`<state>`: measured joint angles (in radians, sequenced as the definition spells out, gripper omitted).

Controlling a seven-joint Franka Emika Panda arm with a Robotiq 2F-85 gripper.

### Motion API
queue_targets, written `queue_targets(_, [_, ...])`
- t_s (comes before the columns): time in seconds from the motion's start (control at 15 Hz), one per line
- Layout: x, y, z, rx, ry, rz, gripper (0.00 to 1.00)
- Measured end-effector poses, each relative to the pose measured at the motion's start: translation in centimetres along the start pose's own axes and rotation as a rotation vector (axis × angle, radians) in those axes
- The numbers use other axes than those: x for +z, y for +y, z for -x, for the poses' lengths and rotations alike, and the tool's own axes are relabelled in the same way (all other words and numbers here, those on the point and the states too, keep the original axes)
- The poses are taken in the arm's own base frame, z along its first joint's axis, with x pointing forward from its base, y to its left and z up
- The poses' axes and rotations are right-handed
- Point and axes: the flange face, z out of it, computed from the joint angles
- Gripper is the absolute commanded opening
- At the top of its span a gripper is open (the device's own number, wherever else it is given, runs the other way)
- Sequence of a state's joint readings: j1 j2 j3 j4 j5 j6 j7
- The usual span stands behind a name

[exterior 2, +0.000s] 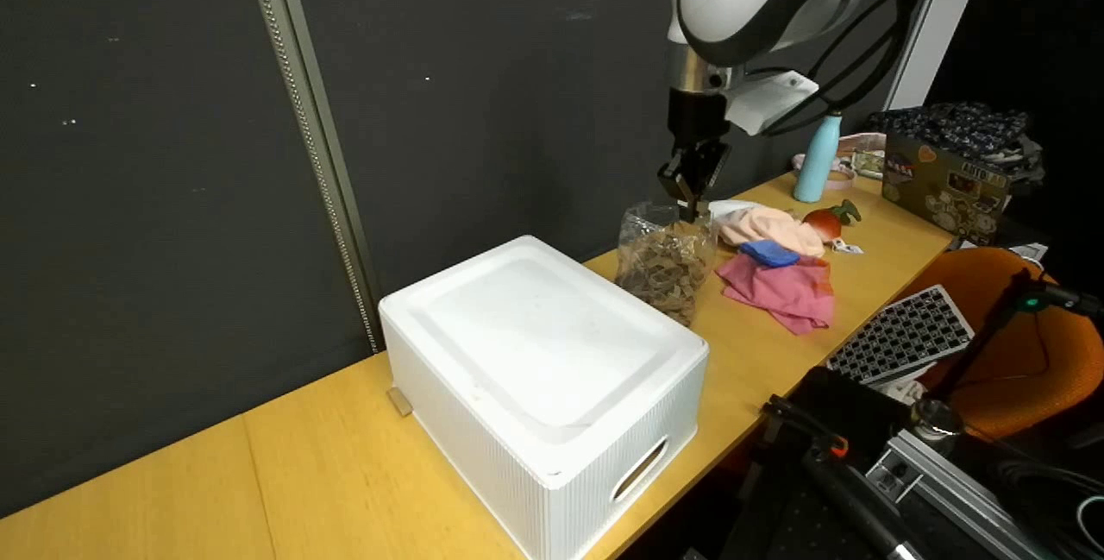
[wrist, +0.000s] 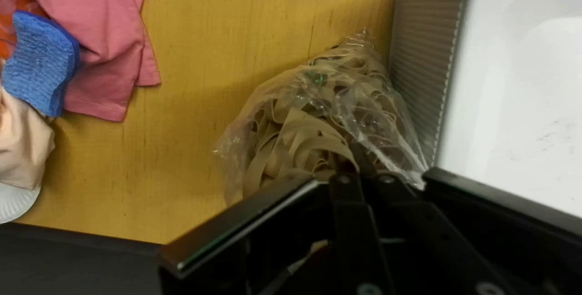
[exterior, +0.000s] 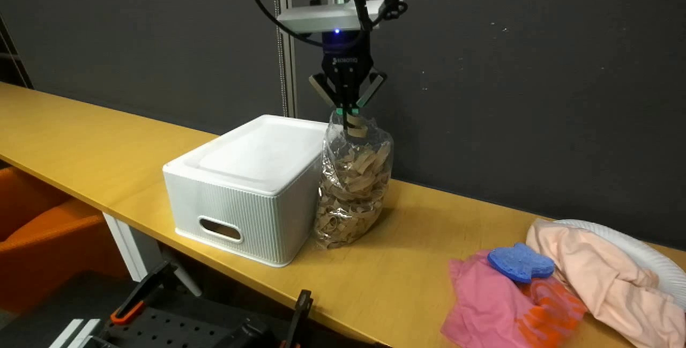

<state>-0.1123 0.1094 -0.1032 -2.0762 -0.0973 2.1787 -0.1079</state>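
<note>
Plastic bag [exterior: 355,176] of tan strips [exterior: 351,203] | mouth around hand [exterior: 346,121], rest below | jaws together, hold unclear

I face a yellow wooden table [exterior: 396,283] supporting a white rectangular plastic box [exterior: 241,176], clear plastic bag [exterior: 353,187], crumpled pink cloth [exterior: 479,302]

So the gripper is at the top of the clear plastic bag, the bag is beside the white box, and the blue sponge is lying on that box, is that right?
Not quite: the blue sponge lies on the pink cloth, not on the white box, as both exterior views show. The gripper is at the top of the clear plastic bag, which is beside the box.
</note>
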Motion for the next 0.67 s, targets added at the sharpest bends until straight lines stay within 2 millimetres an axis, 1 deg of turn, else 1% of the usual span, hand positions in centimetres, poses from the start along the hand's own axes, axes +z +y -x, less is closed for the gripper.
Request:
queue_targets(0.13, [0.8,0.6,-0.3,0.01,0.002,0.002,0.01])
queue_targets(0.4, [2.0,0.6,-1.0,0.01,0.006,0.005,0.01])
queue_targets(0.47, [2.4,0.7,-1.2,0.009,0.01,0.006,0.28])
queue_targets(0.53, [2.7,0.7,-1.4,0.009,0.016,0.008,0.29])
queue_targets(0.6, [3.1,0.7,-1.5,0.008,0.022,0.009,0.35])
queue_targets(0.67, [3.4,0.7,-1.7,0.008,0.026,0.01,0.44])
